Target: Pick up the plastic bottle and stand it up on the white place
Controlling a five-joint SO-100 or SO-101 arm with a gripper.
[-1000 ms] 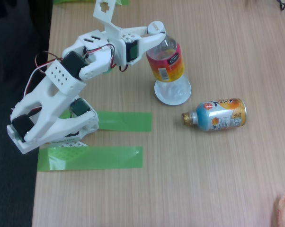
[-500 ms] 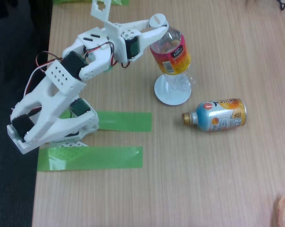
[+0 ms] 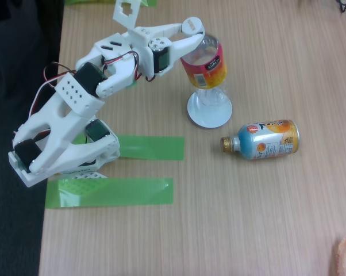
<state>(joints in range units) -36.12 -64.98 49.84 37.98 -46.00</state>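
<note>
Plastic bottle (image 3: 204, 65): clear body, pink-orange-yellow label band; standing roughly upright over the white plate (image 3: 209, 114), lower clear end down at the plate's middle; whether that end bears fully on the plate or hangs just above it cannot be told from this angle; white cap visible between the gripper's fingertips.

Gripper (image 3: 191, 41): white two-finger unit, closed around the bottle's upper part, at and above the label's top edge; bottle held.

Arm (image 3: 75, 109): white printed links, reaching from its base at the table's left edge up and right toward the plate.

White plate: small, round, flat; rim showing all round the bottle's foot, so the bottle sits near centre.

Step in hand, as judged: seating and release; lower until the base rests flat, keep the body vertical, then part the fingers slowly and evenly and withdraw upward and back, so that neither finger drags the top sideways; a tall light bottle on a narrow foot tips readily.

Second bottle (image 3: 262, 140): shorter, blue-and-orange label, gold cap, lying on its side right of the plate, apart from it.

Green tape strips (image 3: 138, 148): two, flat on the wooden table (image 3: 265, 218), beside the arm's base.
</note>
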